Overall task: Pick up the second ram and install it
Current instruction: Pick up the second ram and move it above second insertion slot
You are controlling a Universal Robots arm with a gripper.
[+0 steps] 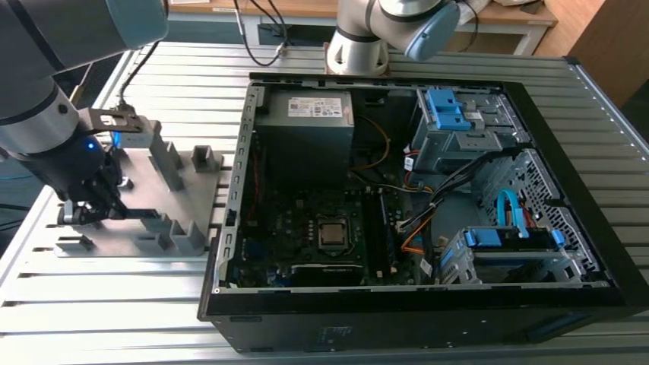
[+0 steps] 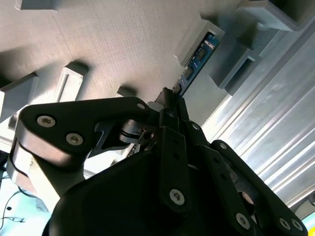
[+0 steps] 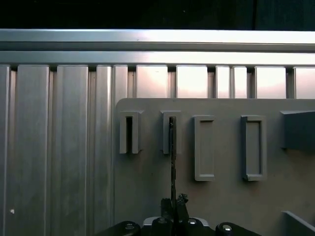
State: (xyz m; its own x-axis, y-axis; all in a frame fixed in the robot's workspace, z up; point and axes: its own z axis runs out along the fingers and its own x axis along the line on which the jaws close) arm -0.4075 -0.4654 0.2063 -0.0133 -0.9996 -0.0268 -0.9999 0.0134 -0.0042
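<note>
The second ram point(image 2: 198, 57) is a thin blue circuit board with dark chips. It is held on edge in my gripper, just above a slot of the grey holder block point(image 2: 123, 39). In the first wrist view the ram point(image 3: 172, 157) shows edge-on as a thin dark line running from above a slot to my gripper point(image 3: 173, 205). In the second wrist view my gripper point(image 2: 170, 101) has its black fingers pressed together on the ram's near end. In the exterior view my gripper point(image 1: 83, 213) is low over the holder block point(image 1: 172, 182), at the exterior view's left, outside the computer case.
An open black computer case point(image 1: 233, 228) lies at the exterior view's right, with a motherboard point(image 1: 324, 228), cables and blue drive cages point(image 1: 451, 114). Another robot arm's base point(image 1: 360, 46) stands behind it. The holder has several raised slot blocks point(image 3: 204, 147). All rest on a ribbed aluminium table point(image 1: 102, 304).
</note>
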